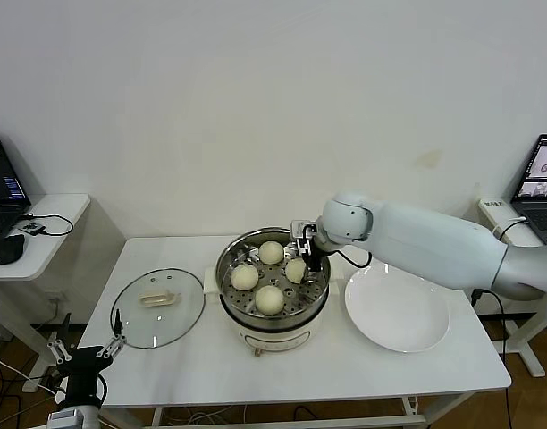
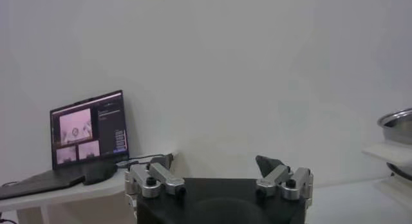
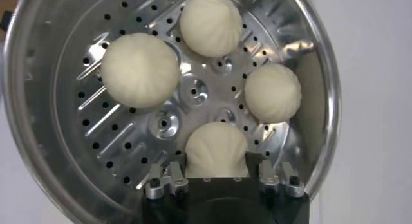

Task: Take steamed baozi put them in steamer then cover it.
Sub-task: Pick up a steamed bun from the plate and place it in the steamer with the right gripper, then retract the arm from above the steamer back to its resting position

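Observation:
The steamer (image 1: 227,268) stands mid-table, its perforated tray (image 3: 193,90) open to view. Four baozi lie in it: one at the back (image 1: 272,253), one on the left (image 1: 245,277), one at the front (image 1: 269,299) and one on the right (image 1: 296,270). My right gripper (image 1: 304,256) reaches in over the right rim and is opening around that right baozi (image 3: 215,148), which rests on the tray; its fingers (image 3: 256,162) stand either side of the bun. The cover (image 1: 157,307) lies flat on the table to the left of the steamer. My left gripper (image 1: 86,350) is open and empty, well above table height by the table's front-left corner.
A white plate (image 1: 397,311) lies bare to the right of the steamer. Laptops stand on side tables at far left (image 1: 1,183) and far right (image 1: 542,183). The left wrist view shows the left gripper (image 2: 215,170), a laptop (image 2: 87,135) and the steamer's edge (image 2: 398,125).

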{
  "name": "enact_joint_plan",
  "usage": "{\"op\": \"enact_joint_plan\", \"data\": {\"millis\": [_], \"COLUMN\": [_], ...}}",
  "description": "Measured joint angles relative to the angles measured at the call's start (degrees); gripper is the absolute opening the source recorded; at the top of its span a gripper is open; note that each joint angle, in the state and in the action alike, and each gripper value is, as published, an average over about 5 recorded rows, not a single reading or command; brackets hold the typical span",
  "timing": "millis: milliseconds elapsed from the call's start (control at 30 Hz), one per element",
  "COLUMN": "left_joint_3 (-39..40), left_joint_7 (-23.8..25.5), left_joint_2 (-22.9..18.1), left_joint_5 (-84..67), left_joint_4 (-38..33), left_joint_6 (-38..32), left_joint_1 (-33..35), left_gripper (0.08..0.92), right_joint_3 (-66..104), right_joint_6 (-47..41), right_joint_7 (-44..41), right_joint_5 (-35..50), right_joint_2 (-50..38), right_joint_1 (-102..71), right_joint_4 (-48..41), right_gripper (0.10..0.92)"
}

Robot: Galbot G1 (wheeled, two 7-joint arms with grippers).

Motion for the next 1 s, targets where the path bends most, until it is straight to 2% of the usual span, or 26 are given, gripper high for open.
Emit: {"op": "enact_joint_plan", "data": {"millis": [100, 467, 800, 1000], "left_joint_3": [0.1, -0.8, 0.1, 0.7], "left_joint_7": [0.0, -0.2, -0.1, -0.4], "left_joint_2": [-0.2, -0.7, -0.7, -0.2], "left_joint_5": [0.0, -0.8, -0.5, -0.6], "left_joint_4": [0.2, 0.2, 0.0, 0.8], "left_joint_6": [0.1, -0.3, -0.2, -0.4], "left_joint_1": [-0.2, 0.4, -0.3, -1.0], "left_gripper": [0.823, 0.823, 0.823, 0.823], "right_joint_3": [1.0, 8.8, 23.9, 37.7], "right_joint_6": [0.1, 0.9, 4.0, 10.0], "right_joint_7": [0.0, 4.2, 17.4, 27.2], "right_joint_5": [-0.1, -0.1, 5.1, 7.0], "right_joint_2": [-0.7, -5.4, -13.3, -17.4], "right_joint_1": [-0.2, -4.8, -19.1, -34.1], "right_joint_4": [0.6, 4.8, 15.2, 21.1], "right_gripper": [0.815, 0.823, 0.823, 0.823]}}
